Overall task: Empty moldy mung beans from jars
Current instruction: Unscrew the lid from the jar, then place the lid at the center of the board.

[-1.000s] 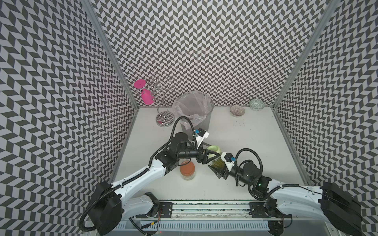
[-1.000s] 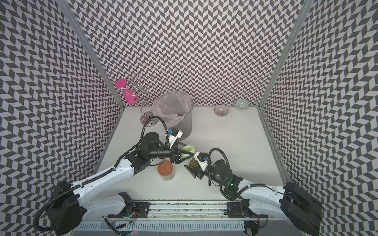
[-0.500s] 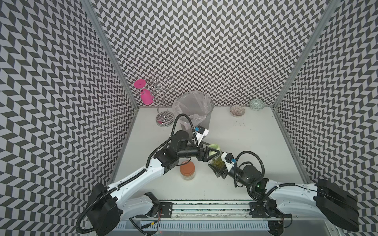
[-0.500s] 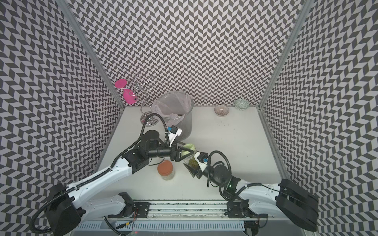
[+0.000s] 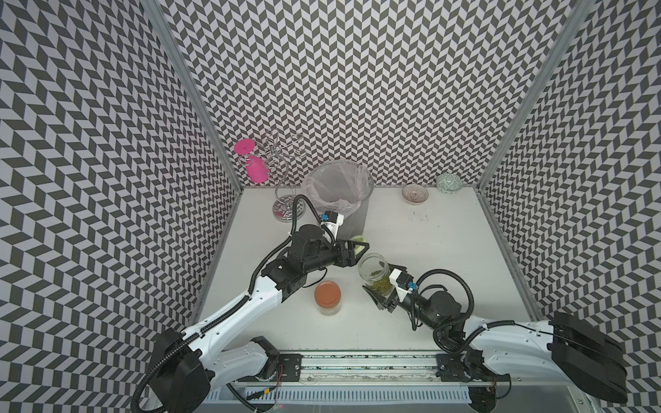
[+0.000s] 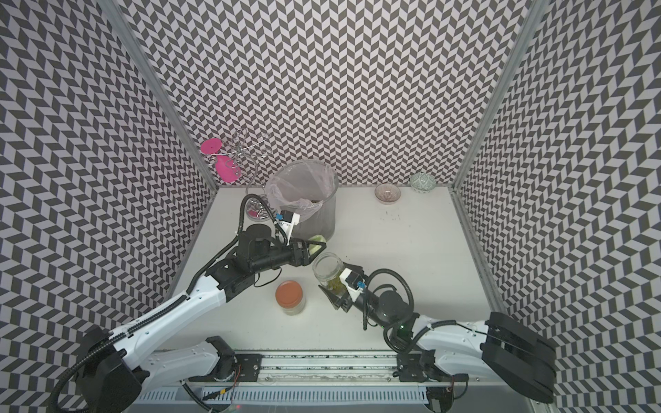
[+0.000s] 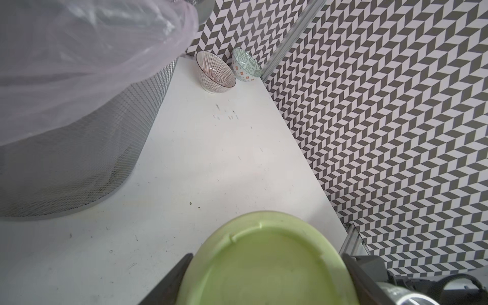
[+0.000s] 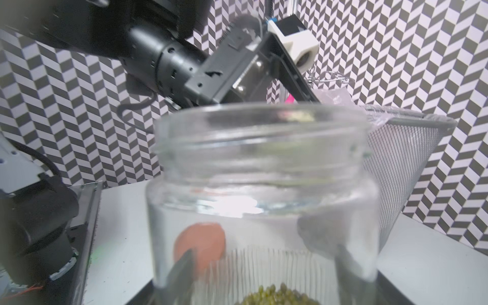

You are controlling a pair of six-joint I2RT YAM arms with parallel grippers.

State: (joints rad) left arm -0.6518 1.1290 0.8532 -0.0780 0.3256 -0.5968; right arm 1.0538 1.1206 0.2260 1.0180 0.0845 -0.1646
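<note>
My right gripper [image 5: 381,291] [image 8: 258,277] is shut on the lower body of a clear glass jar [image 5: 373,271] [image 6: 327,269] [image 8: 258,184]. The jar's mouth is uncovered, and mung beans [image 5: 375,286] [image 6: 334,284] [image 8: 277,295] fill its bottom. My left gripper [image 5: 352,250] [image 6: 314,248] [image 7: 266,274] is shut on the pale green lid [image 5: 358,239] [image 7: 264,264], held just behind the jar, near the bin. A second jar [image 5: 327,296] [image 6: 289,296] with an orange-brown lid stands closed on the table between the arms.
The grey mesh bin [image 5: 338,193] [image 6: 304,193] [image 7: 66,145] with a plastic liner stands behind my left gripper. Two small bowls [image 5: 415,193] [image 5: 449,183] sit at the back right. A wire stand [image 5: 282,168] with a pink goblet [image 5: 255,170] occupies the back left corner.
The left gripper has carried the green lid off the jar's mouth and back toward the bin. The jar's mouth is now open. The right gripper has hardly moved.
</note>
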